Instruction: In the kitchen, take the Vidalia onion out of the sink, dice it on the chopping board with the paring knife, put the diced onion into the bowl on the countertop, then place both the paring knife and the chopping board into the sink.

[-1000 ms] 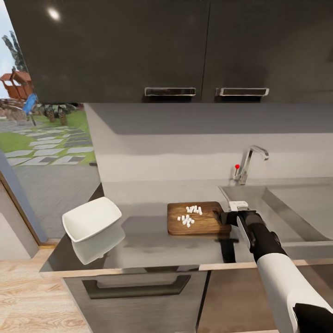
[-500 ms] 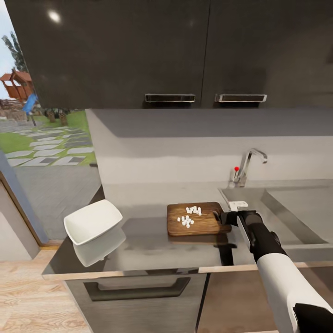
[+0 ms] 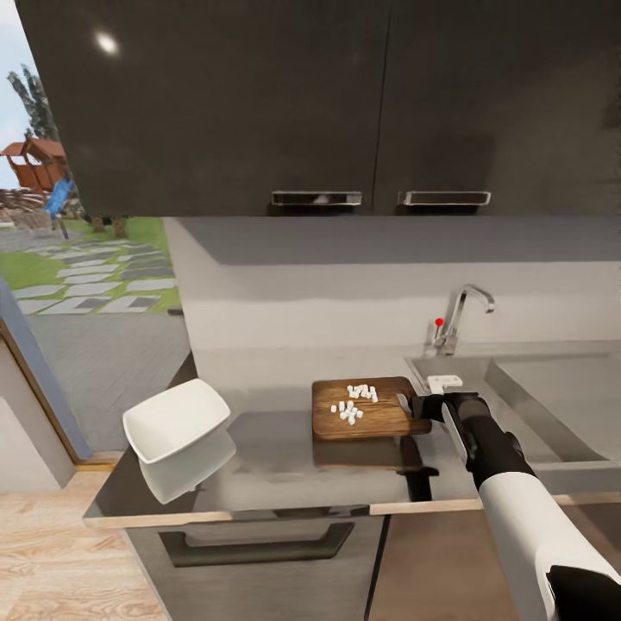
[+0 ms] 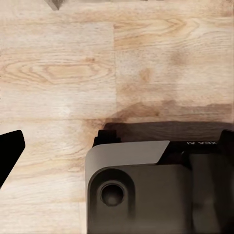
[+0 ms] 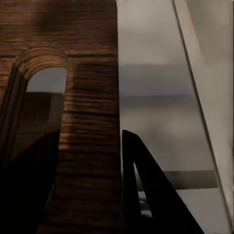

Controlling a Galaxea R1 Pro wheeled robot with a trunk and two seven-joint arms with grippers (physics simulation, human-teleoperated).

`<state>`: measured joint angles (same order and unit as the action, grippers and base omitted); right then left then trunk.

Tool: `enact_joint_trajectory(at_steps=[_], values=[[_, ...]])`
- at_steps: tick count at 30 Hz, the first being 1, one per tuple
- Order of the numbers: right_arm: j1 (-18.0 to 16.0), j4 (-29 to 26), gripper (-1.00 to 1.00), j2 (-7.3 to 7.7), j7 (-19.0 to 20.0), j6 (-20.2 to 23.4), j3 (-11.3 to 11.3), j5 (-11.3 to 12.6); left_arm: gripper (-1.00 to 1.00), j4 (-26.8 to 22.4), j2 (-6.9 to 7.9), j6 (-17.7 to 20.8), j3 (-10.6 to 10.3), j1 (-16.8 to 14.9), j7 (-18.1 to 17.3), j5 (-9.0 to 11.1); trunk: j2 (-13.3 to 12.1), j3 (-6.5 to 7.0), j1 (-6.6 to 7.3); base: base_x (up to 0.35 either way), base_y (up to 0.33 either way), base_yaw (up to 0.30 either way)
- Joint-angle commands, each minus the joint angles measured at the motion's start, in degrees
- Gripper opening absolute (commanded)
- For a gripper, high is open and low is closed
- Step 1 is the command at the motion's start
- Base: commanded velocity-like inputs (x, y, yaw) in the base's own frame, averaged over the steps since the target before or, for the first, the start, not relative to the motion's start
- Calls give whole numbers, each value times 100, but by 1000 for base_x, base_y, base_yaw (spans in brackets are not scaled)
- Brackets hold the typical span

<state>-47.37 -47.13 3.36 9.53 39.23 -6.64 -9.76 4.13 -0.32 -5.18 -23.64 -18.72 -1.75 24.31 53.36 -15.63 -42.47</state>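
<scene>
Just above the countertop [image 3: 276,448], the right gripper [image 3: 420,405] is clamping the board [image 3: 366,410] at its 3 o'clock edge; diced onion [image 3: 354,404] is lying on top, bowl [image 3: 177,420] at 9 o'clock.

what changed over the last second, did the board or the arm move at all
Mostly the camera: the whole picture drifted, cabinets lower and bowl slightly right, so that is view shift, but the board and right arm also rose with the camera. The right gripper stays at the chopping board's right edge, a finger on each side of its handle strip, as the right wrist view shows. The diced onion remains piled on the board, which is held just above the countertop beside the sink.
</scene>
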Motion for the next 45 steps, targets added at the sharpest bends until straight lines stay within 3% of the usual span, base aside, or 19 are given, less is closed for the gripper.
enact_joint_trajectory(at_steps=[1, 45], values=[[-4, -7, -100, -2, 49, 23, -13, -61, 100, 24, -4, -36, -45, -9, -18, 48, -37, 20, 22, 0, 0, 0], [-1, -7, -100, -2, 49, 23, -4, -60, 100, 18, -10, -35, -45, -9, -18, 48, -1801, 1208, 988, 0, 0, 0]])
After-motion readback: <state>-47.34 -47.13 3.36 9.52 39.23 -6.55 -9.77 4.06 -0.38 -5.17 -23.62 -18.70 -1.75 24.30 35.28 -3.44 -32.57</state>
